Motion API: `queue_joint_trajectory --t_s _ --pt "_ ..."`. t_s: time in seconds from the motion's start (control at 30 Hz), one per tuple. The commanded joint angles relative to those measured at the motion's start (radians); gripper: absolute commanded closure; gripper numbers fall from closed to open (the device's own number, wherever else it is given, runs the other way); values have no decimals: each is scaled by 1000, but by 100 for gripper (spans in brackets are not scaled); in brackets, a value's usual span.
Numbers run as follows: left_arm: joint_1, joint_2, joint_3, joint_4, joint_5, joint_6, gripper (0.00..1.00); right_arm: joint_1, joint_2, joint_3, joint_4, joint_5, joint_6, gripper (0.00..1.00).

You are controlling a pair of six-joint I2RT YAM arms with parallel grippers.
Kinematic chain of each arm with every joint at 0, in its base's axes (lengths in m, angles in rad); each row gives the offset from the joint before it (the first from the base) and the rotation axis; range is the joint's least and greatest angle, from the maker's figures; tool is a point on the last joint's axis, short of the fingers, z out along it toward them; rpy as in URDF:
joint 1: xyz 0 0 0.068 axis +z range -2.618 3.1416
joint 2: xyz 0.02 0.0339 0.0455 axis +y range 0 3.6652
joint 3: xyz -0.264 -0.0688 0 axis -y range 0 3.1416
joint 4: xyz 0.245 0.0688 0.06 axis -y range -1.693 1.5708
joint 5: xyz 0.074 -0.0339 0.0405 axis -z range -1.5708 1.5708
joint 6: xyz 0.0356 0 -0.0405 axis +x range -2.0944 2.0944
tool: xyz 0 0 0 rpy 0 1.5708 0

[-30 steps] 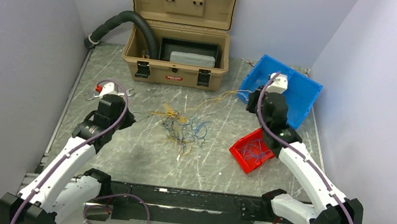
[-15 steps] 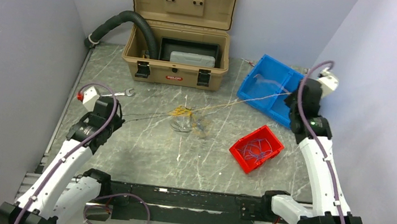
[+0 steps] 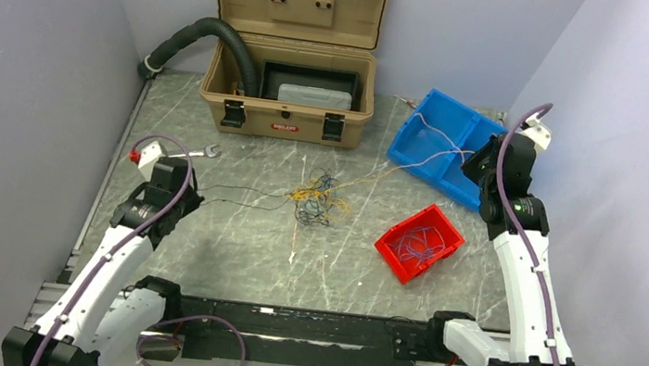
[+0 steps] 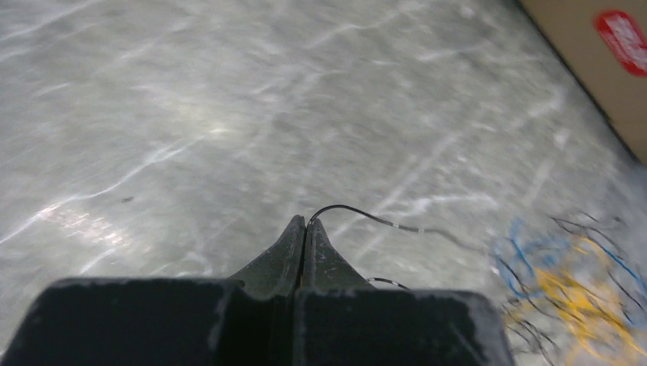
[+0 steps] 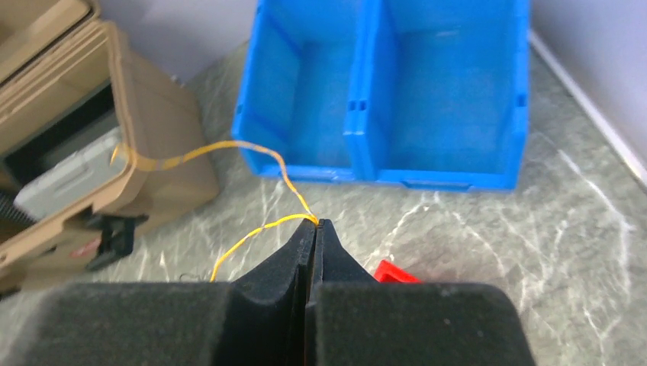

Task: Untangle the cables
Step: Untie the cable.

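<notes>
Fingers of the left gripper pinch a black wire, the right gripper a yellow wire, seemingly to tease the tangle apart.

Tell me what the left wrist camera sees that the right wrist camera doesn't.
Left wrist only: the left tool pinching a black wire, and a blurred tangle of blue, yellow and black wires. Right wrist only: the right tool pinching a yellow wire, the blue bin, a red bin's corner. Both: the tan case and marbled table.
</notes>
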Motion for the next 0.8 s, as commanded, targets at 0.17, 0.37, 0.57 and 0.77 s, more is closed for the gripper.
queue_joint_trajectory --t_s 0.17,0.37,0.57,0.77 --pt "-107 65 43 334 378 302 91 106 13 75 38 -286 -74 100" --pt "-297 132 123 336 256 365 45 304 72 265 31 -327 -107 100" --pt "-343 120 71 609 472 468 23 414 176 543 -3 -391 -96 100" --pt "-364 114 -15 947 675 559 19 429 217 647 32 -458 -56 100"
